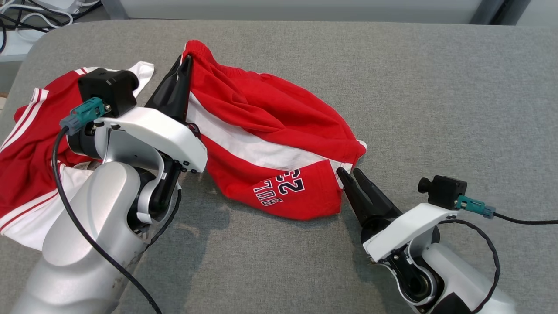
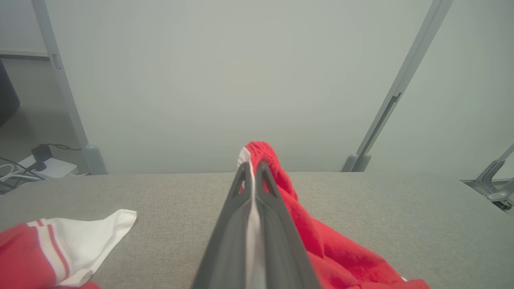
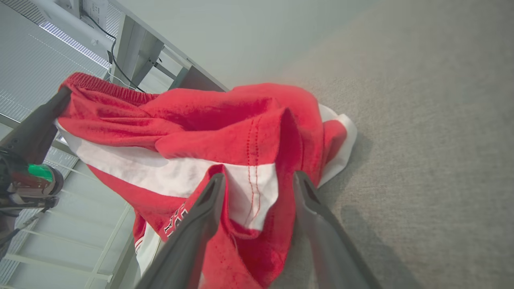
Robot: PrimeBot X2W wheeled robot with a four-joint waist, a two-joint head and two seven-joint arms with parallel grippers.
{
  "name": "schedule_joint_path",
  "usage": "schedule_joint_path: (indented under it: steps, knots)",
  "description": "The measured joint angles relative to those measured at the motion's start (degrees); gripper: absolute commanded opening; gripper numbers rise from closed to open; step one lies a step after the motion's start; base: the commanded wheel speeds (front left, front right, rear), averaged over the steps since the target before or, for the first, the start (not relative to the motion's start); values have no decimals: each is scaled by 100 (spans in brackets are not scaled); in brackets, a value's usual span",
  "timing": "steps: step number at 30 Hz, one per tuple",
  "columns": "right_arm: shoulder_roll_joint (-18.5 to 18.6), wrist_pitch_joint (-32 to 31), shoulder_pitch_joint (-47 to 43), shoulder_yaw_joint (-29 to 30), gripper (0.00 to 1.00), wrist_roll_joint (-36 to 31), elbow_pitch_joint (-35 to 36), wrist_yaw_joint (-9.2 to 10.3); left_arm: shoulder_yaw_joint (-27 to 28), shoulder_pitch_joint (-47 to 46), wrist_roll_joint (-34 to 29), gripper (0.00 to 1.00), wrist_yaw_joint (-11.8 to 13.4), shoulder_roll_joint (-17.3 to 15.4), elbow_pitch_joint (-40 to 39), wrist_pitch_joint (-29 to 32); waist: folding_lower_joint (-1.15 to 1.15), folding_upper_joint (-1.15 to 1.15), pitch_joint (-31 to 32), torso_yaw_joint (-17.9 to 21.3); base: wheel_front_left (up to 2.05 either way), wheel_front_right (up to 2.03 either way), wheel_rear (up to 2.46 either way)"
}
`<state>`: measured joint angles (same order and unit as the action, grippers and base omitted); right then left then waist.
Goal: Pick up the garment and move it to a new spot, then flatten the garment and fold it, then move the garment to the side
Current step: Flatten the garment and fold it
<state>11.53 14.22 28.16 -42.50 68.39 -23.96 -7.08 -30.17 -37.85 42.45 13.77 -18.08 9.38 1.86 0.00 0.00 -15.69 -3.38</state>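
Observation:
The garment (image 1: 261, 113) is a pair of red shorts with a white stripe and dark lettering, lying crumpled on the grey padded table (image 1: 436, 87). My left gripper (image 1: 186, 61) is shut on its elastic waistband at the far end and holds that end raised. In the left wrist view, red and white cloth (image 2: 321, 249) is pinched between the left gripper (image 2: 253, 166) fingers. My right gripper (image 1: 349, 173) is open at the near right leg corner. In the right wrist view its fingers (image 3: 200, 216) straddle the white hem of the shorts (image 3: 225, 116), and the left gripper (image 3: 40, 120) shows at far left.
A second red and white garment (image 1: 30, 144) lies at the table's left edge, partly under my left arm; its white corner (image 2: 92, 237) shows in the left wrist view. Cables and a power strip (image 2: 48, 166) lie beyond the far left corner. Grey table stretches to the right.

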Motion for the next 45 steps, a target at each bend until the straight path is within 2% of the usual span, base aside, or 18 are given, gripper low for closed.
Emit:
schedule_joint_path:
  steps: [1, 2, 3, 5, 13, 16, 23, 27, 29, 34, 37, 45]
  knots:
    - [-9, 0, 14, -26, 68, 23, -31, 0, -3, 0, 0, 0, 1, -2, -22, 21, 0, 0, -10, -12, 0, 0, 0]
    - [-18, 0, 37, -49, 44, 29, -70, 0, -3, 1, 0, 0, 11, -4, -45, 21, 0, 0, -20, -22, 0, 0, 0]
    - [-19, 0, 67, -64, 33, 60, -94, 0, -4, 1, 0, 0, 32, -5, -69, 25, 0, 0, -31, -32, 0, 0, 0]
    - [-18, 0, 97, -60, 1, 110, -101, 0, -7, 1, 1, 0, 42, -15, -121, 64, 0, 0, -50, -52, 0, 0, 0]
    - [-3, 0, 203, -67, 0, 282, -77, 0, 31, 1, 66, 0, 42, -65, -127, 52, 0, 0, -103, -71, 0, 0, 0]
    - [47, 0, 203, 261, 0, 234, 161, 1, 124, 1, 144, 0, 25, -58, -111, -18, 0, 0, -66, -44, 0, 0, 0]
    - [404, 1, 208, 1287, 0, -420, 1285, 1, 454, -44, 806, 0, -321, 25, -176, 90, 0, 0, 137, 115, 0, 0, 0]
    - [727, 1, 359, 1469, 0, -714, 1682, 1, 657, -347, 1236, 0, -470, 162, -211, 288, 0, 0, 325, 224, 0, 0, 0]
    - [891, 1, 572, 1570, 0, -814, 1833, 0, 790, -563, 1547, 0, -477, 303, -220, 425, 0, 0, 435, 270, 0, 0, 0]
    - [1295, 14, 1063, 2064, 0, -1001, 2192, 0, 995, -801, 1976, 0, -536, 421, -432, 714, 0, 0, 690, 371, 0, 0, 0]
    - [1597, 45, 1032, 1968, 0, -1136, 2148, 0, 1044, -683, 2176, 0, -503, 410, -608, 829, 0, 0, 776, 385, 0, 0, 0]
    - [1770, 44, 511, 1878, 0, -1146, 2224, 0, 1100, 204, 2492, 0, -359, 281, -747, 1000, 0, 0, 896, 320, 0, 0, 0]
